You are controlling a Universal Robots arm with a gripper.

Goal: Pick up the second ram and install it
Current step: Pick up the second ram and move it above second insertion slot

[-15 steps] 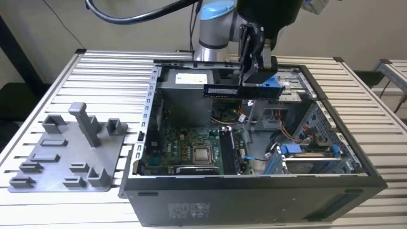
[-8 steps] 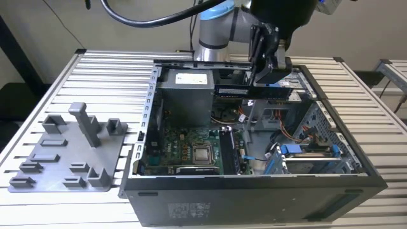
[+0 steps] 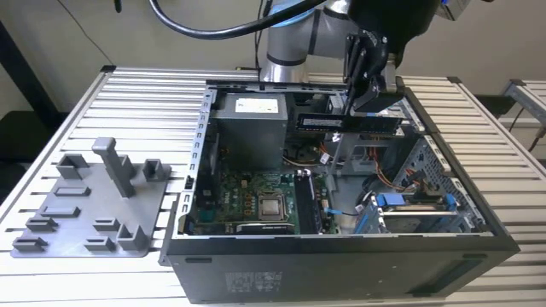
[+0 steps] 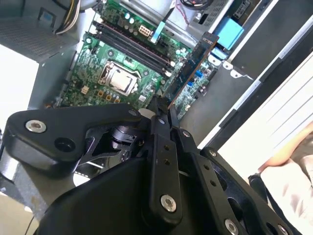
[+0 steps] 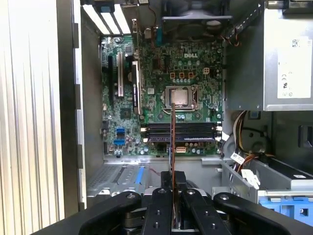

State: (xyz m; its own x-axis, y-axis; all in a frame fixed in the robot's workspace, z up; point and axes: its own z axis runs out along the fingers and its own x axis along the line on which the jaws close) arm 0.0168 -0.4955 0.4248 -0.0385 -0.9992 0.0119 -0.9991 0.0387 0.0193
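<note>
A slatted metal table [image 3: 128, 102] carries an open black computer case [image 3: 341, 268] lying on its side. To the exterior view's left of it sits a grey plastic fixture [image 3: 94, 198] with several upright posts. Inside the case, the green motherboard [image 3: 256, 204] lies flat with its processor socket [image 3: 273, 206] uncovered, and the long black memory slots [image 5: 181, 132] run beside that socket. The grey power supply [image 3: 247, 128] carries a white label [image 3: 254, 104], its print too small for me to make out. Above the opening hangs the black gripper [image 3: 369, 105], its 2 fingers clamped on the second ram [image 3: 348, 123]. The stick is level, in the air, clear of the board, just beside the power supply. In the first wrist view it shows edge-on over the slots [image 5: 172, 132].
</note>
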